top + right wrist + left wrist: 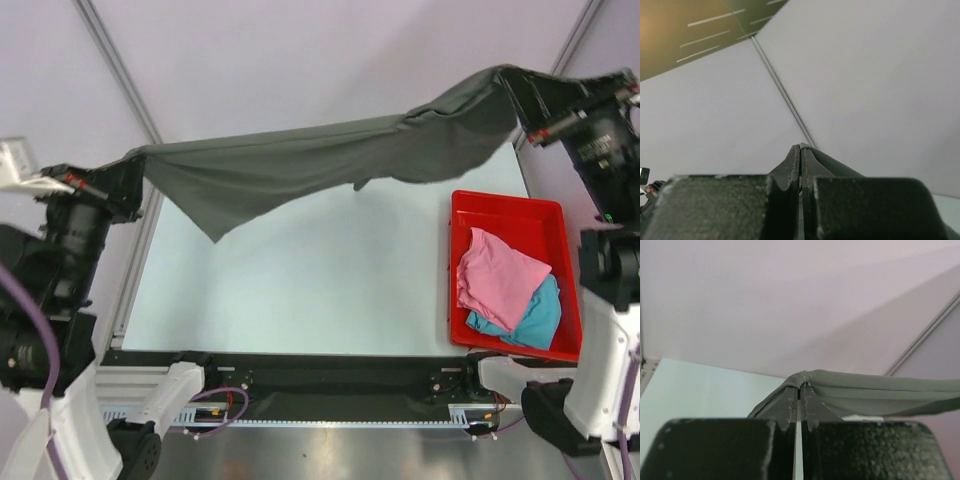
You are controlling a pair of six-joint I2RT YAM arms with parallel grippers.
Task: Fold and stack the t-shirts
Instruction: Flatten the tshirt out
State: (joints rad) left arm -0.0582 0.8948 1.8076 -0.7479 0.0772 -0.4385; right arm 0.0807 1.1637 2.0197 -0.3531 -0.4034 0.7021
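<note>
The dark charcoal-grey t-shirt (330,160) hangs stretched in the air across the back of the table, held at both ends. My left gripper (128,172) is shut on its left corner; in the left wrist view the grey cloth (865,390) drapes over my closed left gripper (799,387). My right gripper (522,92) is shut on its right end, raised higher; in the right wrist view a strip of the shirt (840,167) leaves my closed right gripper (801,149). The pink t-shirt (497,275) lies on the turquoise-blue t-shirt (540,315) in the tray.
A red plastic tray (505,205) stands at the right side of the pale table (300,290). Frame posts run along the back wall. The arms' black base rail (330,380) lies along the near edge.
</note>
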